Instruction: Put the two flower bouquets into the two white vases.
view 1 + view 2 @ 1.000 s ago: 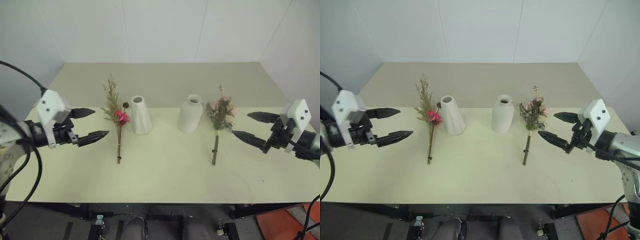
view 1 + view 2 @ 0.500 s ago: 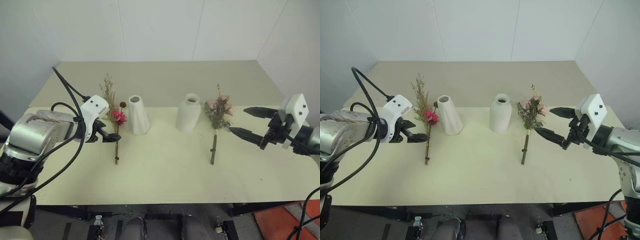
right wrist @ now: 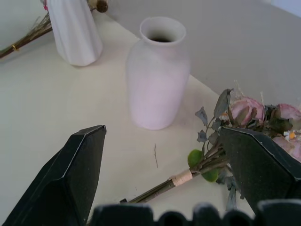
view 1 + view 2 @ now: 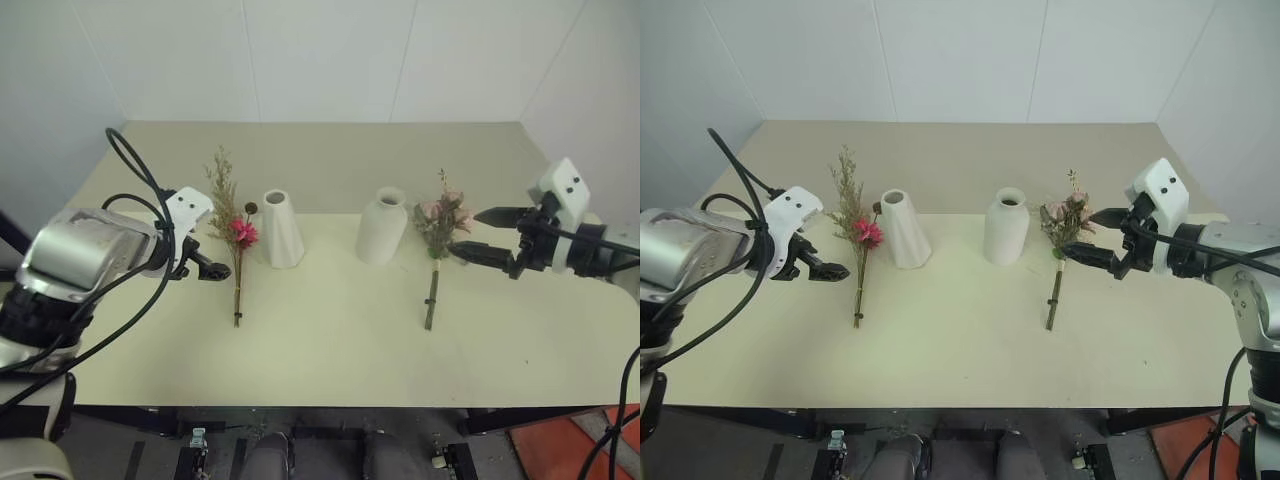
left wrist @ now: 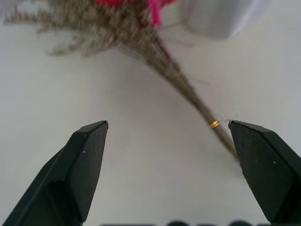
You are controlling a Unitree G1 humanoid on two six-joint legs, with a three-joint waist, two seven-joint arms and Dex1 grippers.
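Now I have both claws wide, left gripper [image 4: 208,271] by the magenta bunch [image 4: 236,232] at middle left, right gripper [image 4: 470,233] by the rose bunch [image 4: 440,225] at middle right. Both bunches lie flat beside the two white vases [image 4: 281,230], so I can pinch the thin stems.

left arm [image 4: 75,258]: my forearm is a rounded silver-grey shell.
left cables [image 4: 130,180]: black cables loop up over the wrist.
left pincer [image 4: 205,262]: white angular housing with small dark screw holes, ending in two black pointed fingers.
right pincer [image 4: 480,232]: same white block and tapered black fingers on a black wrist.
right arm [image 4: 1250,250]: grey shell, black cable hanging beneath.
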